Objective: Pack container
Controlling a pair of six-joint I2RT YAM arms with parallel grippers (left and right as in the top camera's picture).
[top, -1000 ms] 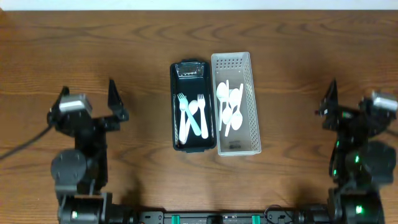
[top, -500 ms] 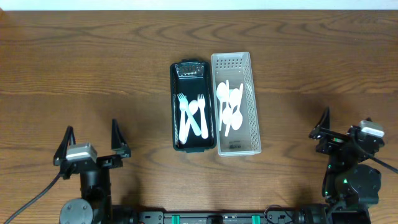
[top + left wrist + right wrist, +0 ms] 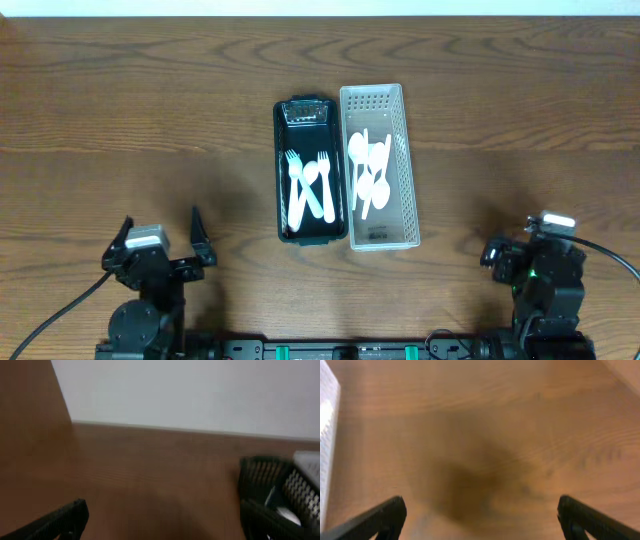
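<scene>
A black container [image 3: 312, 168] sits at the table's middle with several white forks and a pale blue utensil [image 3: 309, 184] in it. Touching its right side is a white perforated basket [image 3: 379, 163] holding several white spoons [image 3: 370, 172]. The black container also shows at the right edge of the left wrist view [image 3: 265, 485]. My left gripper [image 3: 162, 238] is open and empty at the front left, far from the container. My right gripper [image 3: 508, 250] is open and empty at the front right; its fingertips [image 3: 480, 515] frame bare wood.
The wooden table [image 3: 150, 110] stretches wide on both sides of the containers. A pale wall [image 3: 190, 390] rises behind the table's far edge in the left wrist view. The white basket's edge [image 3: 326, 430] shows at the left of the right wrist view.
Both arms have drawn back toward the front edge and lowered. Both grippers stay open. The container and basket have not moved.
</scene>
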